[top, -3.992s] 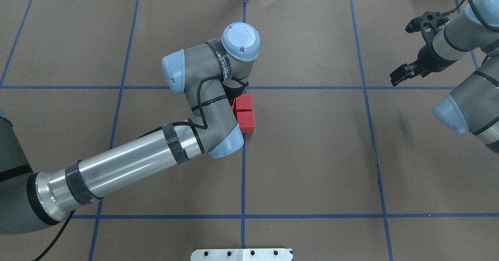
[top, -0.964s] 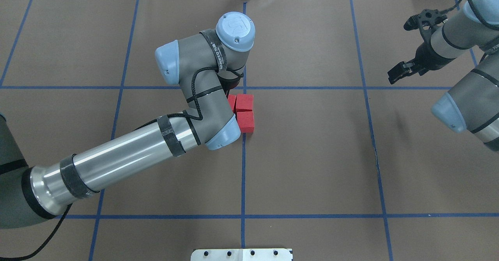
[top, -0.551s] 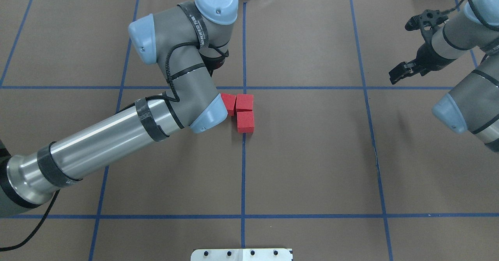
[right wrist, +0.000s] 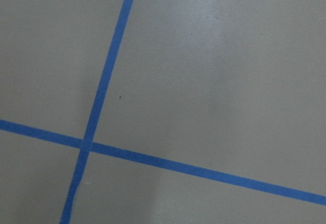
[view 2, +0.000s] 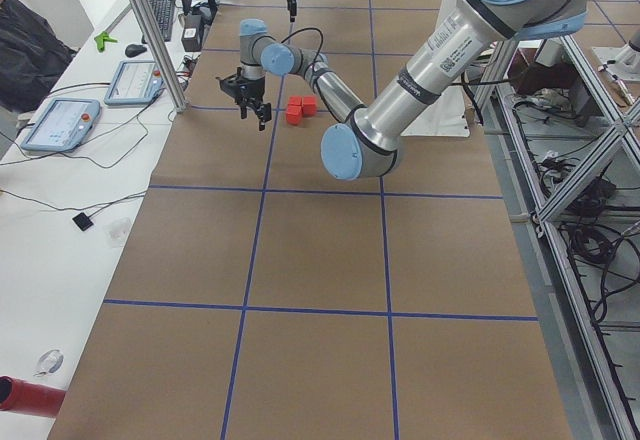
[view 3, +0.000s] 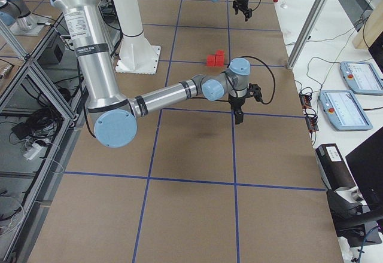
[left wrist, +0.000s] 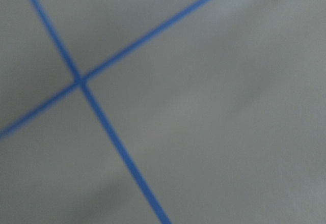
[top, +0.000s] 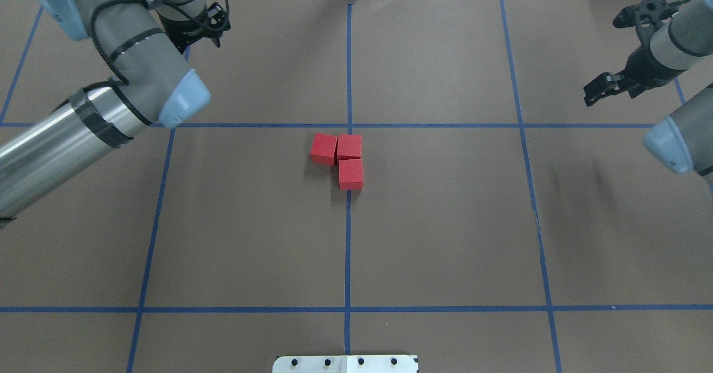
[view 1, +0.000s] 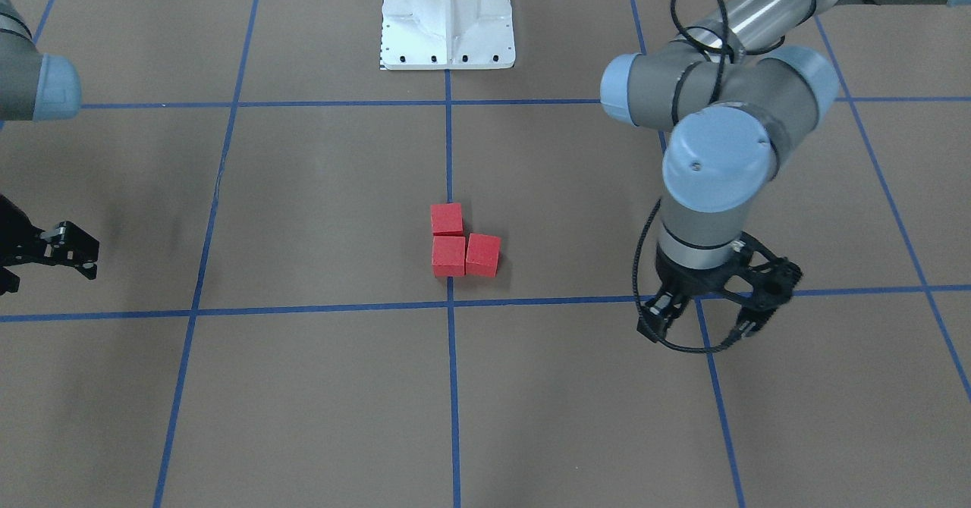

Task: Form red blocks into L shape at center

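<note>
The left arm (top: 100, 122) has swung clear of the three small matte red cubes (top: 349, 146). The front view shows the left gripper (view 1: 694, 332) spread wide and empty, well to their side; overhead mostly hides it. The cubes touch in an L just beside the blue-tape crossing (top: 349, 125). The right gripper (view 1: 72, 250) hangs far off, and it is open.

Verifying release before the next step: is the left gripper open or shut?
Open. In the front view the left gripper hangs with its fingers spread wide and nothing between them, well apart from the red blocks.
</note>
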You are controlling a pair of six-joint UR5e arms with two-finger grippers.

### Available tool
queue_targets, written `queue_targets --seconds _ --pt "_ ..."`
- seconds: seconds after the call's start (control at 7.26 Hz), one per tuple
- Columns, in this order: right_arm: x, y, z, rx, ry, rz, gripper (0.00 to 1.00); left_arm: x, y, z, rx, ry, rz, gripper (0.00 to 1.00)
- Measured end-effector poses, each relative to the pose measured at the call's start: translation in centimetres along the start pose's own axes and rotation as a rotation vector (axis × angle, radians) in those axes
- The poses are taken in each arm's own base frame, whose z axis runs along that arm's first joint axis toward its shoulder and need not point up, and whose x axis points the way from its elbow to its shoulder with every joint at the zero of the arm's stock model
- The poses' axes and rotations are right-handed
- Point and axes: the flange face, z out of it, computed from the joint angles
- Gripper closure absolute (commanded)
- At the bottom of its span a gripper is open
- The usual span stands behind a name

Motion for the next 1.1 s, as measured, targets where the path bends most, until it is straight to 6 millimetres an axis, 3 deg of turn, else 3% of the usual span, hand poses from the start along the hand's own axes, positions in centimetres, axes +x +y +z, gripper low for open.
queue_targets --seconds 0.28,0.55,0.83,1.1 --pt "6.8 0.3 -3.0 0.017 -0.021 0.082 0.01 -9.4 -9.8 0.9 -0.057 0.053 0.267 0.00" --pt "13.9 1.3 -4.1 0.023 0.001 0.090 0.01 -22.5 -18.3 1.9 -0.091 0.106 0.547 0.00" --pt "19.7 3.9 -4.6 0.015 0.008 0.097 0.01 -35.1 -24.0 1.9 -0.067 0.101 0.744 0.00" --pt "22.5 6.2 -5.1 0.010 -0.028 0.137 0.01 -45.7 -26.1 2.6 -0.069 0.098 0.879 0.00"
